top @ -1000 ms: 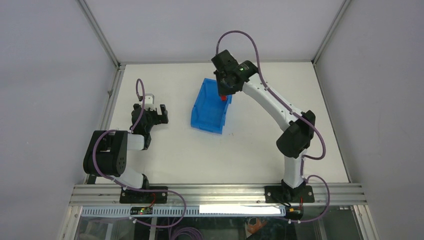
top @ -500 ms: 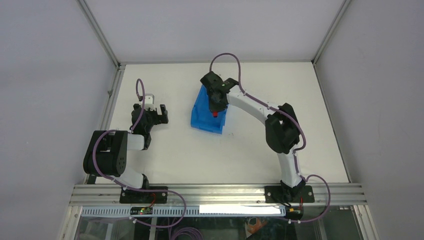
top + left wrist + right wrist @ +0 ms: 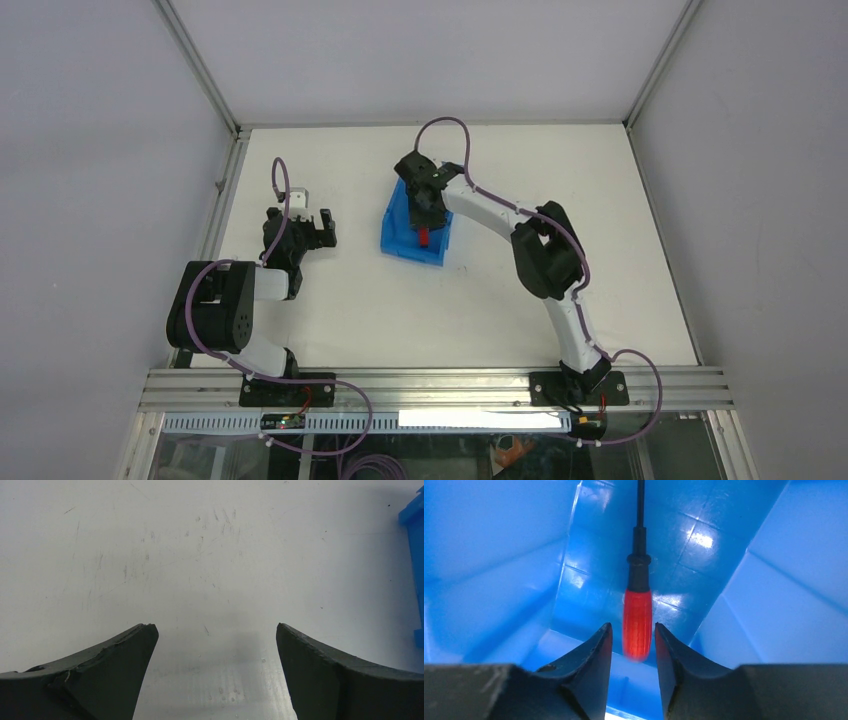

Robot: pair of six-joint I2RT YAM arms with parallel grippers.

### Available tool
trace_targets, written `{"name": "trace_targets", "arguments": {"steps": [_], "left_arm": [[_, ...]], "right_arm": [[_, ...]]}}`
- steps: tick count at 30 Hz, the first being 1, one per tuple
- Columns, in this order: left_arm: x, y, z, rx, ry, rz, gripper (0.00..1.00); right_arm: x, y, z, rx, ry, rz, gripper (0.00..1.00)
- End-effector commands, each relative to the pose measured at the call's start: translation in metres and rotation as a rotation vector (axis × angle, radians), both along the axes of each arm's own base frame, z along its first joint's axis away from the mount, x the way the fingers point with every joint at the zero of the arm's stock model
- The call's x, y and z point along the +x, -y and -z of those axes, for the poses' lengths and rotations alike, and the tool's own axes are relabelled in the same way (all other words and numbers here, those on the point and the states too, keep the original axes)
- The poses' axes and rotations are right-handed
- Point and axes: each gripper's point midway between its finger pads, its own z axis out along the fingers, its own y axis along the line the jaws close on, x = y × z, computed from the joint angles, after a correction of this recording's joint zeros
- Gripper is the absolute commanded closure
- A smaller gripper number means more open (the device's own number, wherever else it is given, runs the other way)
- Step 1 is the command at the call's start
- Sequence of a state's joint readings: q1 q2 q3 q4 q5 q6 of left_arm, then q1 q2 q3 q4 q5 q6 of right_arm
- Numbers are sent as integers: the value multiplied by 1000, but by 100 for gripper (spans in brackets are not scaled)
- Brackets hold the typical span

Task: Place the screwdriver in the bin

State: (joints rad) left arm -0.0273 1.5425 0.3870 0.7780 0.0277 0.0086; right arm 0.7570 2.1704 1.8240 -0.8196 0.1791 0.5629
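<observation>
The blue bin (image 3: 400, 232) sits mid-table. My right gripper (image 3: 424, 218) reaches down into it. In the right wrist view the bin's walls (image 3: 499, 555) fill the frame. The screwdriver (image 3: 637, 617), red handle near me and dark shaft pointing away, hangs blurred between my right gripper's (image 3: 633, 630) fingers, with a thin gap on each side. Its jaws stand slightly apart and do not touch the handle. The red handle shows in the top view (image 3: 424, 237) inside the bin. My left gripper (image 3: 312, 222) is open and empty over bare table, well left of the bin.
The left wrist view shows the open left gripper (image 3: 215, 628) over scratched white table, with the bin's edge (image 3: 415, 555) at the far right. Metal frame rails border the table on the left (image 3: 225, 190) and near edges.
My right arm has swung from the bin's far right corner to over its middle and lowered, carrying the screwdriver into it. The left arm has not moved.
</observation>
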Motion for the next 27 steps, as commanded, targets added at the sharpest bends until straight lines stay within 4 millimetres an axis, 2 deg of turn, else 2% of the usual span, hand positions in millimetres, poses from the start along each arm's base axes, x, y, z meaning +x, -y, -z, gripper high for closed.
{"name": "trace_targets", "arguments": {"steps": [1, 4, 8, 12, 16, 17, 19, 23, 27], "left_arm": [[3, 7, -18, -23, 57, 15, 1], [3, 7, -17, -23, 57, 14, 1], [3, 7, -18, -23, 57, 14, 1], [3, 7, -17, -23, 57, 14, 1], [3, 7, -17, -23, 56, 14, 1], [3, 7, -17, -23, 57, 16, 1], [3, 7, -17, -23, 56, 14, 1], [3, 6, -17, -23, 56, 13, 1], [3, 7, -17, -23, 57, 14, 1]], "right_arm": [[12, -13, -11, 27, 34, 8, 58], [20, -13, -37, 33, 86, -2, 52], [32, -15, -86, 64, 190, -26, 47], [36, 0, -132, 48, 294, -49, 36], [29, 32, -158, -13, 376, -87, 6], [28, 45, -163, -35, 395, -81, 1], [25, 79, -168, -81, 408, -50, 1], [15, 158, -172, -111, 394, 69, 1], [3, 246, -170, -118, 384, 259, 1]]}}
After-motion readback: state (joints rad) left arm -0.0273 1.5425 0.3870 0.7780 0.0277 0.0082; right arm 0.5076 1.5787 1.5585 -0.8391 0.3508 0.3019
